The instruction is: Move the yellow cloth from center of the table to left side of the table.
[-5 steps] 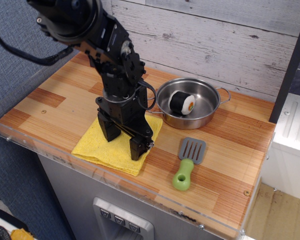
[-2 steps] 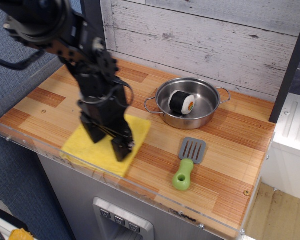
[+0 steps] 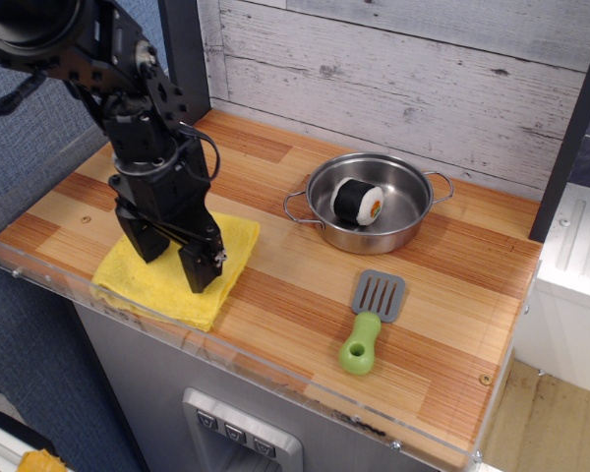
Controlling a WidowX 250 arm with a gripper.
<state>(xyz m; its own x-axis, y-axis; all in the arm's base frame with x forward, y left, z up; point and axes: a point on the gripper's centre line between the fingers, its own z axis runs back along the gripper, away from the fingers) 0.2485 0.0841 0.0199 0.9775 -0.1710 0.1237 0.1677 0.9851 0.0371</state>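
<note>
The gripper [image 3: 174, 264] presses down on the cloth [image 3: 177, 271] with fingers spread apart — the cloth lies flat under it on the table [image 3: 275, 295]. Well to its right sit pan [image 3: 369, 205] and spatula [image 3: 368, 319].

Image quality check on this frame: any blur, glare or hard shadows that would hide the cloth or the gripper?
In the one view, observation.image: sharp throughout, no motion blur on the gripper; soft, even light with only a faint shadow beside the yellow cloth; mild highlights on the pan rim and the clear table edge; the dark gripper body loses some detail, but its jaws are clearly seen open.
</note>
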